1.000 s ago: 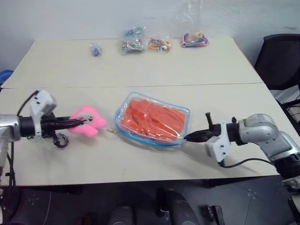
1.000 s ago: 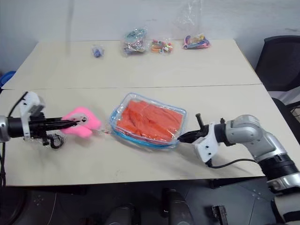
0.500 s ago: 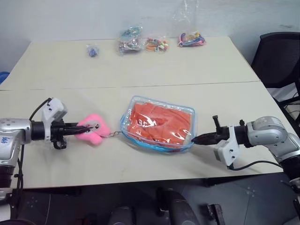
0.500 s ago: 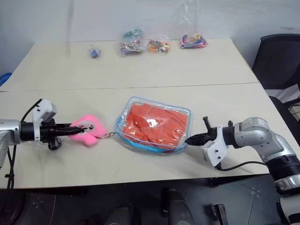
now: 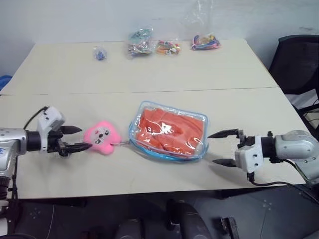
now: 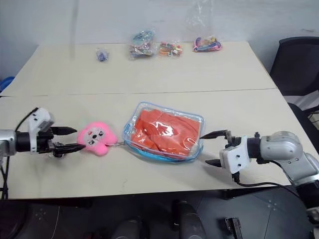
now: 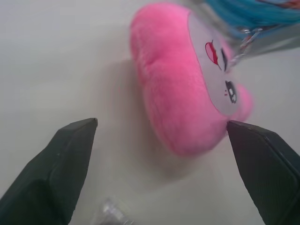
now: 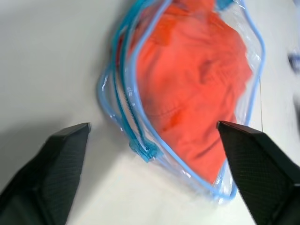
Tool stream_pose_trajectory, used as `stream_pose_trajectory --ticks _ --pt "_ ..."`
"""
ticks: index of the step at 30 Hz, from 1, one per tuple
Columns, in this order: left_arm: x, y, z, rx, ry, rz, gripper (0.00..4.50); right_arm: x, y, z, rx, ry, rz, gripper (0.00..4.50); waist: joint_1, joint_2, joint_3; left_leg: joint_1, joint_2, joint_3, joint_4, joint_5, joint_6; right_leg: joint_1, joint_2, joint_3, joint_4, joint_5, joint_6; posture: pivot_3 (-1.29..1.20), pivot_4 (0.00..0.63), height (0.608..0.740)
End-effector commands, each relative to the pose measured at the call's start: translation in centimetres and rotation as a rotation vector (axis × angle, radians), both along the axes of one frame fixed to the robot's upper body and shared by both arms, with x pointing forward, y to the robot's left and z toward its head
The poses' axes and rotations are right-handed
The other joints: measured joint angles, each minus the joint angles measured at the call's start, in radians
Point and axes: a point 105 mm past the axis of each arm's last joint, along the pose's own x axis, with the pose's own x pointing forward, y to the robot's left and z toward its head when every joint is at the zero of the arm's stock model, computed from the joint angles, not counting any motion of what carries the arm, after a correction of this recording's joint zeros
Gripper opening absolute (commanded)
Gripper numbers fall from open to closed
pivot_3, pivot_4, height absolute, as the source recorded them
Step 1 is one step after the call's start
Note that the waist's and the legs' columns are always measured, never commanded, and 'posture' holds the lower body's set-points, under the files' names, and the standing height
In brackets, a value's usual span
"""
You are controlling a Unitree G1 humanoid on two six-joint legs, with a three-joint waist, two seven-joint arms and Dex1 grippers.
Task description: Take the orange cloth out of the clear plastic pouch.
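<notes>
Presently I count one clear plastic pouch enclosing one orange cloth, partly glare-hidden; left gripper and right gripper both spread, empty.

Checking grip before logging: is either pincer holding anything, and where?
Nothing held. Left pincer open beside the pink plush charm; right pincer open, short of the clear plastic pouch.

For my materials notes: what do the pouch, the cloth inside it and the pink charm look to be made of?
Clear plastic pouch: likely glossy vinyl, see-through with glare patches; light-blue zipper edging looks like smooth plastic. Orange cloth: soft matte fabric, creased and folded. Pink plush charm: fuzzy plush, with a smoother pale face panel.
</notes>
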Motion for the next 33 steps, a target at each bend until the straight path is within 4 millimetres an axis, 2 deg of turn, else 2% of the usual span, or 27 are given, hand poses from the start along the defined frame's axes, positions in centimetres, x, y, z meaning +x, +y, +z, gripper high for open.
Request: stream_pose_trajectory --ticks 1,3,5,6,8,10,14,21,30,33 --pt "0.7 1.8 4.7 0.041 -0.142 0.051 4.50 -1.5 0.9 2.8 0.179 0.169 -0.082 4.45 0.001 0.000 0.000 0.000 0.000 0.000 0.000 0.000 0.000 0.000 0.000 0.000 0.000 0.000 0.000 0.00 0.150 0.740" --pt "1.2 0.8 7.3 0.071 -0.217 -0.001 4.50 -2.6 1.8 3.5 0.266 0.285 -0.109 4.45 0.003 -0.001 0.000 0.000 0.000 -0.002 0.000 -0.001 0.001 0.001 0.000 0.000 0.000 0.000 0.000 0.00 0.150 0.740" --pt "1.2 -2.9 10.2 0.083 -0.287 -0.174 4.50 -3.5 2.8 4.1 0.343 0.373 -0.122 4.45 0.008 -0.001 -0.001 -0.001 0.000 -0.002 0.000 -0.001 0.001 0.003 0.000 -0.001 -0.001 0.000 0.001 0.00 0.150 0.740" --pt "1.1 -4.9 10.9 0.129 -0.323 -0.268 4.50 -3.9 3.3 4.4 0.373 0.409 -0.116 4.45 0.010 -0.002 -0.001 -0.001 -0.001 -0.002 0.000 -0.001 0.001 0.003 0.000 -0.001 -0.001 0.001 0.001 0.00 0.150 0.740" --pt "0.9 -8.2 10.6 0.283 -0.361 -0.445 4.50 -4.4 4.2 5.0 0.431 0.465 -0.113 4.45 0.015 -0.002 -0.001 -0.002 -0.001 -0.002 0.000 -0.002 0.002 0.004 0.000 0.000 -0.002 0.001 0.002 0.00 0.150 0.740" --pt "0.5 -11.1 9.1 0.447 -0.388 -0.622 4.50 -4.7 5.1 5.6 0.492 0.523 -0.116 4.45 0.019 -0.002 -0.001 -0.001 -0.001 -0.001 0.000 -0.002 0.001 0.005 0.000 0.001 -0.002 0.001 0.002 0.00 0.150 0.740" --pt "0.2 -14.6 6.0 0.590 -0.437 -0.845 4.50 -5.0 6.1 5.8 0.547 0.584 -0.137 4.45 0.016 -0.002 -0.001 -0.001 -0.004 0.002 0.001 -0.002 0.001 0.004 0.002 0.005 -0.001 0.001 0.002 0.00 0.150 0.740" --pt "2.0 -16.2 2.4 0.717 -0.525 -0.964 4.50 -5.3 6.3 4.4 0.535 0.566 -0.208 4.45 0.015 -0.002 -0.001 -0.001 -0.005 0.002 0.001 -0.002 0.001 0.003 0.004 0.007 -0.001 0.001 0.002 0.00 0.150 0.740" --pt "3.1 -17.9 1.7 0.621 -0.591 -0.966 4.50 -5.1 6.2 3.9 0.548 0.537 -0.247 4.45 0.022 -0.002 -0.001 -0.001 -0.005 0.002 0.001 -0.002 0.003 0.003 0.004 0.008 -0.002 0.002 0.004 0.00 0.150 0.740" --pt "3.1 -18.1 1.3 0.619 -0.592 -0.978 3.96 -5.0 6.2 3.7 0.547 0.532 -0.251 4.50 0.022 -0.002 -0.001 -0.001 -0.006 0.002 0.001 -0.002 0.003 0.003 0.004 0.008 -0.002 0.002 0.004 0.00 0.150 0.740"
